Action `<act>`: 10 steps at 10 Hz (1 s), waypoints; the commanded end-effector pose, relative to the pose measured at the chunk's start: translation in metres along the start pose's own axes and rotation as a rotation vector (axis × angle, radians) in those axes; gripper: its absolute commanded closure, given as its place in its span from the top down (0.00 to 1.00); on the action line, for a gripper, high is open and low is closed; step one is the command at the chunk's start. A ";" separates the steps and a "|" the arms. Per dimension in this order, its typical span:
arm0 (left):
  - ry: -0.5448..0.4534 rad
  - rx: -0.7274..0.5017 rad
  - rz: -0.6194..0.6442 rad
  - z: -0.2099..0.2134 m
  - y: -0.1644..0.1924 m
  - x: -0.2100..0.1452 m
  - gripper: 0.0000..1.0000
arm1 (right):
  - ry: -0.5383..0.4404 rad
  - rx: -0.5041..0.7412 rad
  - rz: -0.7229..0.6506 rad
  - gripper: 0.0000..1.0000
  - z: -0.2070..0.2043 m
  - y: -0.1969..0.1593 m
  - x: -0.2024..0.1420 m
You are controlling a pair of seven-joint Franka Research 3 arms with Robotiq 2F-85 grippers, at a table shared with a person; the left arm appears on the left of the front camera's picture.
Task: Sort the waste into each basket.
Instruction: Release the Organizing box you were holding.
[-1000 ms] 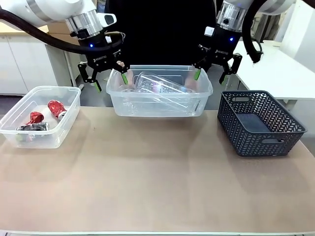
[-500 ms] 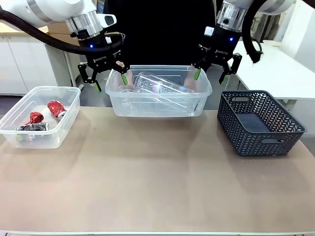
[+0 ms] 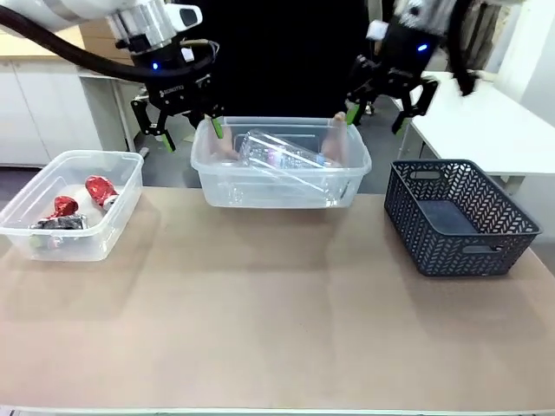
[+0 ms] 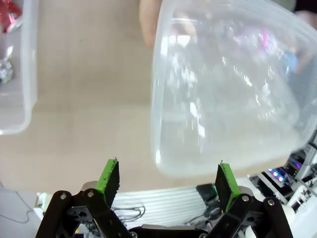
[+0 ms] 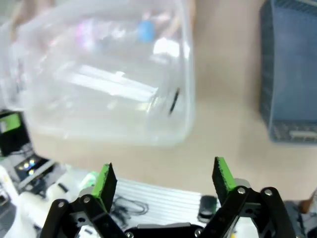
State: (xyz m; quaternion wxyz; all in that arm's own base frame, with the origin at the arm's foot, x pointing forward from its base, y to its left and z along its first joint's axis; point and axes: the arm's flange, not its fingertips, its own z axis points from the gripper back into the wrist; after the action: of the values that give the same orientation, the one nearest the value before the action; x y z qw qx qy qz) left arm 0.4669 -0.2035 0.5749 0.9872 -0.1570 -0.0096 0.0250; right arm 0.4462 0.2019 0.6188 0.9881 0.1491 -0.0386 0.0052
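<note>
A clear tub (image 3: 260,186) with clear bottles (image 3: 279,154) inside sits at the table's far edge, a person's hands (image 3: 336,143) on its two ends. My left gripper (image 3: 189,132) hangs open just off the tub's left end, holding nothing. Off the right end hangs my right gripper (image 3: 377,113), also open and holding nothing. A second clear tub (image 3: 117,178) at the left holds red foil pieces (image 3: 63,207) and a dark piece (image 3: 54,224). The left wrist view shows the bottle tub (image 4: 233,89) beyond my open gripper (image 4: 166,176). The right wrist view shows it (image 5: 104,74) beyond its open gripper (image 5: 163,176).
A dark blue-grey lattice basket (image 3: 455,217) stands at the right of the table, its corner in the right wrist view (image 5: 290,64). A white table is behind it at the far right.
Both grippers have risen a little and stayed open. The person has shifted the bottle tub slightly.
</note>
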 end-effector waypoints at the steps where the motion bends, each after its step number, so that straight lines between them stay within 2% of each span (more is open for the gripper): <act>1: 0.008 -0.083 -0.039 0.026 0.045 -0.077 1.00 | -0.039 0.177 -0.039 1.00 0.027 -0.030 -0.108; 3: 0.013 -0.104 -0.138 0.025 0.057 -0.133 1.00 | -0.020 0.119 -0.054 1.00 0.022 -0.044 -0.150; 4: 0.090 -0.070 -0.327 0.018 0.058 -0.165 1.00 | -0.031 0.013 -0.052 1.00 0.013 -0.045 -0.169; 5: 0.064 -0.014 -0.340 0.013 0.058 -0.175 1.00 | -0.063 -0.063 -0.058 1.00 0.008 -0.043 -0.174; 6: 0.044 -0.071 -0.167 0.030 0.050 -0.142 1.00 | -0.023 0.105 -0.047 1.00 0.030 -0.039 -0.164; 7: 0.044 -0.071 -0.167 0.030 0.050 -0.142 1.00 | -0.023 0.105 -0.047 1.00 0.030 -0.039 -0.164; 8: 0.044 -0.071 -0.167 0.030 0.050 -0.142 1.00 | -0.035 0.029 -0.053 1.00 0.014 -0.045 -0.180; 9: 0.059 -0.050 -0.234 0.023 0.056 -0.165 1.00 | -0.017 0.293 -0.124 1.00 0.008 -0.043 -0.151; 10: 0.011 -0.348 -0.282 0.041 0.076 -0.166 1.00 | -0.013 0.773 -0.195 1.00 0.028 -0.062 -0.145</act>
State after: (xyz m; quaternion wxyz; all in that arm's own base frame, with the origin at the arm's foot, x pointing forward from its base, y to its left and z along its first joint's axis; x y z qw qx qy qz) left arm 0.3116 -0.1452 0.5872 0.9702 -0.2254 -0.0086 -0.0886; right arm 0.2891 0.1492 0.6143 0.9563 0.2848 -0.0380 -0.0533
